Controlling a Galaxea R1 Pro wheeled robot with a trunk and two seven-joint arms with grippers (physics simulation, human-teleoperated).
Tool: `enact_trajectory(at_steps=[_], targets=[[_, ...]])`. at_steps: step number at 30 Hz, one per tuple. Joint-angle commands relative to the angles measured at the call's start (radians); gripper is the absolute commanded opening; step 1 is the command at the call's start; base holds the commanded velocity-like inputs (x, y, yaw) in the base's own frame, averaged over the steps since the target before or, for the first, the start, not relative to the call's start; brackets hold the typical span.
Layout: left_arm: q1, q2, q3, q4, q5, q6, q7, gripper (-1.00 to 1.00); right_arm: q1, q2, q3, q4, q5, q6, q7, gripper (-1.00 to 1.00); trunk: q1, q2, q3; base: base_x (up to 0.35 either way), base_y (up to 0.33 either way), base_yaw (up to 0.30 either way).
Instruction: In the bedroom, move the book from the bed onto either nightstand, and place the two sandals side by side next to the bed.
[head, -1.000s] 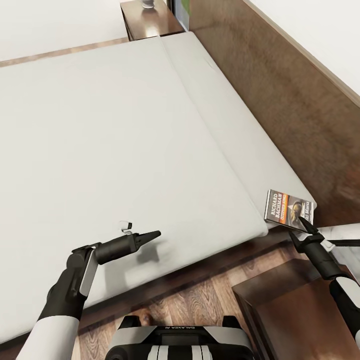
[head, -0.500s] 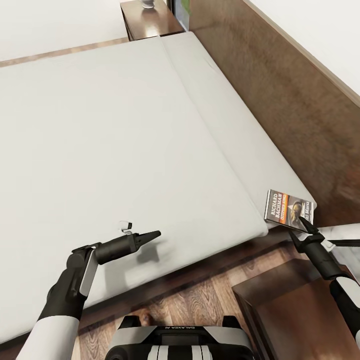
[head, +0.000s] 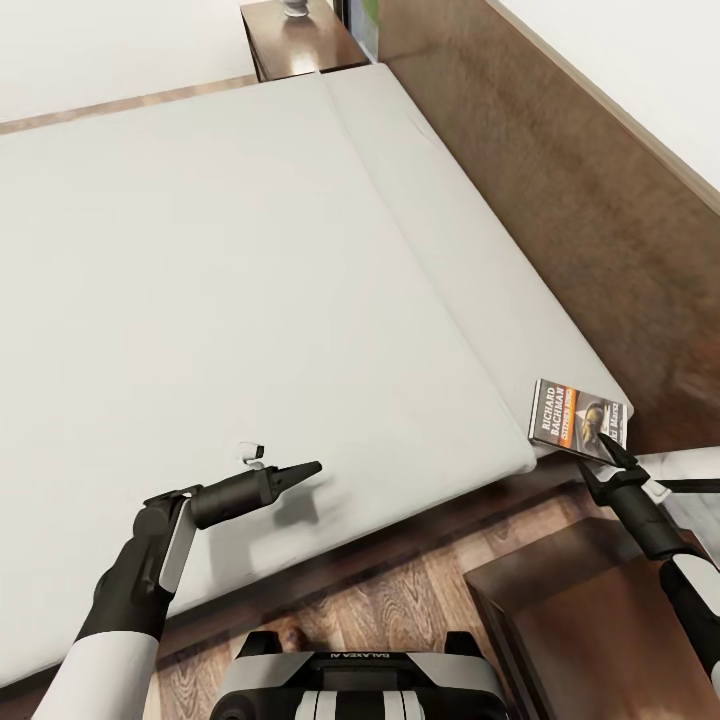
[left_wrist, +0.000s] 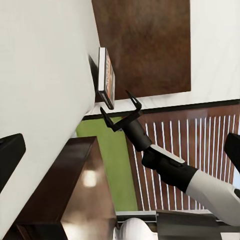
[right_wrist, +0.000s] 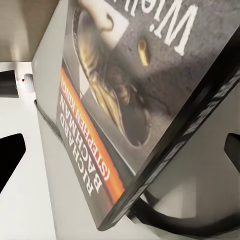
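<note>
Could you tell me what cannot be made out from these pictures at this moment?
- Whether the right gripper touches the book: in the head view its jaws overlap the book's corner.
- The item on the far nightstand: cut off by the head view's top edge.
- The left gripper jaws' gap: too small in the head view.

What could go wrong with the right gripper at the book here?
1. The book lies at the very corner of the mattress, overhanging its edge; a nudge from the open right gripper could tip it off toward the floor.
2. The fingers straddle only the book's near edge, so closing now may give a shallow pinch that slips when lifted.
3. The nightstand sits directly under the right arm, so a low swing could hit it.
</note>
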Motion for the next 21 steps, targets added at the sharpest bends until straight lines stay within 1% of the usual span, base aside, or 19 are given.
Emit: enact_trajectory(at_steps=[1, 2, 21], targets=[[0.0, -0.001, 0.002, 0.0, 0.0, 0.01, -0.003, 1.0, 0.0, 0.0, -0.001, 0.001, -0.007, 0.008, 0.0, 1.0, 0.0, 0.0, 0.0, 0.0, 0.0, 0.0], [0.0, -0.001, 0.002, 0.0, 0.0, 0.01, -0.003, 1.0, 0.0, 0.0, -0.001, 0.001, -0.007, 0.008, 0.0, -1.0, 0.0, 0.0, 0.0, 0.0, 0.0, 0.0], [0.0, -0.001, 0.002, 0.0, 0.0, 0.01, -0.003, 1.0, 0.0, 0.0, -0.001, 0.001, -0.007, 0.008, 0.001, -1.0, 0.0, 0.0, 0.0, 0.0, 0.0, 0.0]])
